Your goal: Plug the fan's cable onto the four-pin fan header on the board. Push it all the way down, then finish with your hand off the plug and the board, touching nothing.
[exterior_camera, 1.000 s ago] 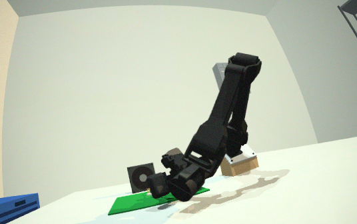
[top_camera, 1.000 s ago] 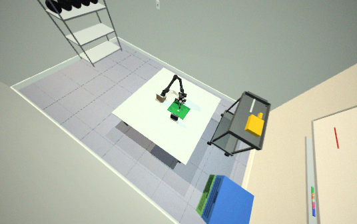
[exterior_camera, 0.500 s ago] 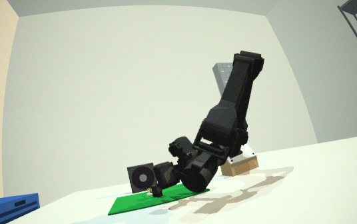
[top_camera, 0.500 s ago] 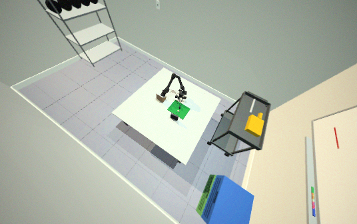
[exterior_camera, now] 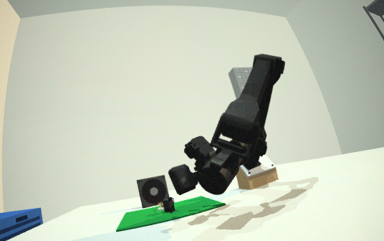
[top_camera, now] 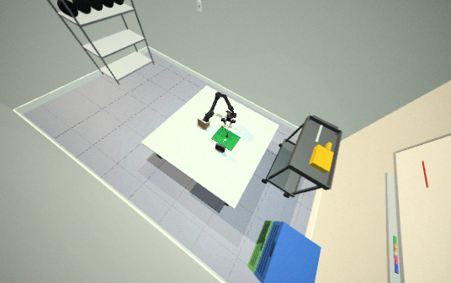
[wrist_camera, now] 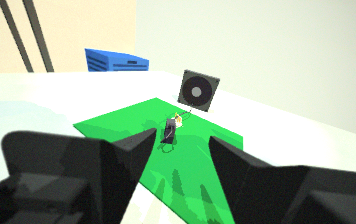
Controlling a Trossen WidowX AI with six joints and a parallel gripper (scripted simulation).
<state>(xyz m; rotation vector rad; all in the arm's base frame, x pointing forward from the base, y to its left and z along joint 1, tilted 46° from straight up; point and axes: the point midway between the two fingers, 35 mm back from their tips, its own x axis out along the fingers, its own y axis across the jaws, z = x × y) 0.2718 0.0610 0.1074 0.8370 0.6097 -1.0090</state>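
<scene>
The green board point(top_camera: 231, 143) point(exterior_camera: 137, 220) point(wrist_camera: 112, 122) lies flat on the table. A black plug point(exterior_camera: 168, 204) point(wrist_camera: 169, 131) stands upright on the board near its middle, with a thin cable by it. Whether it is seated all the way down on the header cannot be told; the header's pins are hidden. The black square fan point(top_camera: 220, 148) point(exterior_camera: 153, 191) point(wrist_camera: 198, 90) stands on edge just past the board. My gripper point(wrist_camera: 183, 136) is open and empty. It is back from the plug and above the board, with the plug seen beyond the gap between the fingertips in the wrist view.
A small white and yellow part point(exterior_camera: 160, 205) point(wrist_camera: 177, 120) sits beside the plug. The arm's brown base block point(top_camera: 203, 123) point(exterior_camera: 258, 178) is on the white table point(top_camera: 185, 147). A grey cart with a yellow object point(top_camera: 321, 157) and a blue cabinet point(top_camera: 290, 253) stand off the table.
</scene>
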